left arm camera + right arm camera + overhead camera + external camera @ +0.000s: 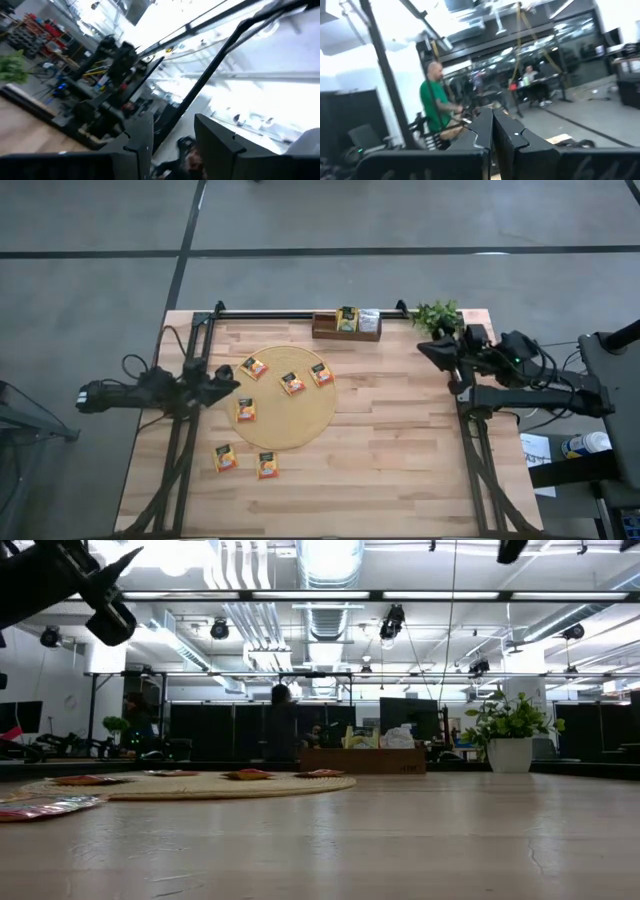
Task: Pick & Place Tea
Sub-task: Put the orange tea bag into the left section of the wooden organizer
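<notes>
The tea sachets [252, 410] are spread on the round mat [310, 420] and the table, just in front of the left gripper [226, 379], which is held half open and empty. The right gripper [432, 350] is shut, empty, and well apart from them.

you look straight down on the table [400, 440] from overhead. your low camera sits at tabletop level facing the room; both share the round mat [200, 785]. wrist cameras tilt upward into the room.

Orange sachets [253, 367] on a tan mat [310, 420], pale striped wood surface [400, 440], brown tray [325, 330], green plant [437, 313].
</notes>
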Controlling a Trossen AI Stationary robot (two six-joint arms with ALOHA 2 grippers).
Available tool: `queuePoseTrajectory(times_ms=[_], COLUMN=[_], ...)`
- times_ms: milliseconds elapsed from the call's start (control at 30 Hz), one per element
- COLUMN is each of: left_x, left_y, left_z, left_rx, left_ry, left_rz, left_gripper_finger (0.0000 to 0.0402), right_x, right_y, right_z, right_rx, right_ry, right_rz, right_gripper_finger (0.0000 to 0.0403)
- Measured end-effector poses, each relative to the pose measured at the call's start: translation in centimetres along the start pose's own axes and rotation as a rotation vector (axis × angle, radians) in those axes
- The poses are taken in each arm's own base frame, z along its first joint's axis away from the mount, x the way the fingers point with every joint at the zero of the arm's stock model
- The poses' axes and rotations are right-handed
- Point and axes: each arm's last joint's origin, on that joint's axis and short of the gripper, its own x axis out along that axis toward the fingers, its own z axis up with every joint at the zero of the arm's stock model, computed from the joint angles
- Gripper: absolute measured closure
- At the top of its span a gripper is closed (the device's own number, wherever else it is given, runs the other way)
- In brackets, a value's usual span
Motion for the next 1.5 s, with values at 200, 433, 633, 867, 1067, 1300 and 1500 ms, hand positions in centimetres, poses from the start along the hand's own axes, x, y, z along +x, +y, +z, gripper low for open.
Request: queuePoseTrajectory(times_ms=[200,433,633,867,1067,1300,1500], left_x=[0.0,0.0,-0.1,-0.2,-0.2,-0.2,-0.1], left_y=[-0.2,-0.1,0.2,0.3,0.3,0.3,-0.1], left_z=[0.3,0.7,1.0,1.0,1.0,1.2,1.8], left_rx=[-0.047,-0.173,-0.235,-0.319,-0.416,-0.503,-0.514], left_ry=[-0.037,-0.153,-0.264,-0.298,-0.312,-0.349,-0.416], left_rz=[-0.021,0.059,0.147,0.163,0.149,0.137,0.133], left_gripper_finger=[0.0264,0.0264,0.0264,0.0264,0.0264,0.0264,0.0264], right_x=[-2.2,-2.9,-3.4,-5.3,-7.3,-7.0,-7.2], right_y=[-0.6,-1.4,-2.0,-2.1,-2.2,-3.2,-4.3], right_z=[-2.0,-4.2,-5.8,-6.8,-7.5,-9.7,-12.5], right_rx=[0.004,-0.015,-0.047,-0.058,-0.085,-0.117,-0.111], right_ry=[-0.009,0.032,0.064,-0.002,-0.110,-0.061,0.065], right_rz=[-0.015,-0.035,-0.037,-0.014,0.017,-0.027,-0.069], right_gripper_finger=[0.0394,0.0394,0.0394,0.0394,0.0394,0.0394,0.0394])
